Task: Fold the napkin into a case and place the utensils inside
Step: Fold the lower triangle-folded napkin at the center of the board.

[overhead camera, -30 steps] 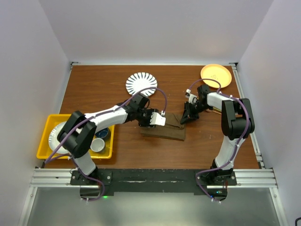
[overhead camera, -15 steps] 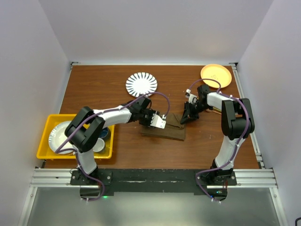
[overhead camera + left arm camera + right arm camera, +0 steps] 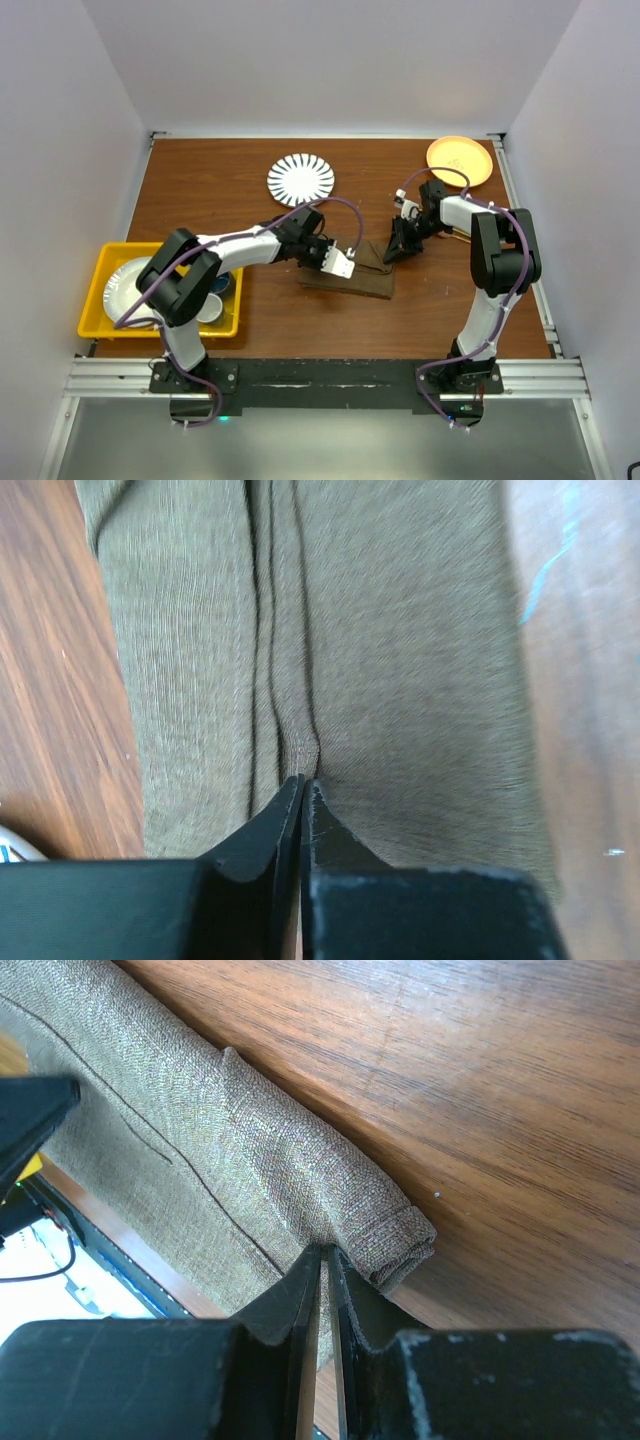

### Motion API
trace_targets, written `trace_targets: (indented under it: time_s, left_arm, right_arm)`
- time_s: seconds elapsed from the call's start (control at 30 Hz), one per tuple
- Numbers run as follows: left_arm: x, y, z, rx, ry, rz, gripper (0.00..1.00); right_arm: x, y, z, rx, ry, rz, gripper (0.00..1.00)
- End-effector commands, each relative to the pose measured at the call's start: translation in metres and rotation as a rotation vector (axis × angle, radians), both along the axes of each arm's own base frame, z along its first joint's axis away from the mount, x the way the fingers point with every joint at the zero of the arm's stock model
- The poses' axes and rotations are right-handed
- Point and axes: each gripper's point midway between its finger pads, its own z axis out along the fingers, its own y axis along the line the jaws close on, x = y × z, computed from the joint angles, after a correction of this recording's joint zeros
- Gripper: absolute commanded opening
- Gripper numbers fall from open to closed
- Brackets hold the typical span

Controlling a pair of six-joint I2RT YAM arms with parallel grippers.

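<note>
From above, we see the left arm reach out from its base, its elbow bent over the yellow bin [image 3: 100,262], its forearm stretched rightward and low. The left gripper [image 3: 346,268] sits on the left half of the folded napkin [image 3: 365,283], which lies mid-table on the wooden table [image 3: 200,190], nearer than the striped plate [image 3: 300,178]. The right arm rises from its base, folds at the elbow and doubles back leftward, so the right gripper [image 3: 390,254] points down at the napkin's far right corner.

At the left wrist, we see the left gripper [image 3: 301,785] with its jaws pressed together on the napkin [image 3: 400,680]. They seem to pinch a small pucker where dark creases meet.

At the right wrist, the right gripper [image 3: 322,1255] shows jaws nearly touching, clamped on the napkin [image 3: 200,1130] just beside its rolled corner.
</note>
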Motion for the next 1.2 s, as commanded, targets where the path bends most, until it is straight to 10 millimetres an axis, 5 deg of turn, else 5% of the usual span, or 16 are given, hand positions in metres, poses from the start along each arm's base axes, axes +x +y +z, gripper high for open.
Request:
trace_targets:
  time_s: [0.0, 0.17, 0.47, 0.63, 0.77, 1.0, 1.17]
  left_arm:
    - [-0.010, -0.025, 0.047, -0.110, -0.012, -0.053, 0.05]
    - [0.004, -0.024, 0.053, -0.104, -0.060, 0.008, 0.27]
    - [0.028, -0.009, 0.033, -0.029, -0.128, 0.026, 0.45]
    - [0.037, -0.006, 0.019, 0.003, -0.160, 0.030, 0.46]
    - [0.042, -0.007, 0.009, 0.018, -0.174, 0.021, 0.43]
    - [0.031, -0.020, 0.029, -0.053, -0.149, -0.022, 0.06]
    - [0.016, -0.026, 0.042, -0.084, -0.103, -0.035, 0.00]
  right_arm:
    - [-0.008, -0.023, -0.033, -0.163, 0.026, 0.005, 0.14]
    - [-0.007, -0.023, -0.033, -0.164, 0.023, 0.006, 0.14]
    - [-0.008, -0.023, -0.034, -0.163, 0.029, 0.006, 0.14]
    - [-0.008, -0.024, -0.035, -0.163, 0.033, 0.004, 0.14]
    - [-0.009, -0.023, -0.036, -0.165, 0.035, 0.007, 0.14]
    - [-0.008, -0.023, -0.035, -0.161, 0.036, 0.003, 0.14]
    - [-0.008, -0.022, -0.033, -0.160, 0.029, 0.004, 0.14]
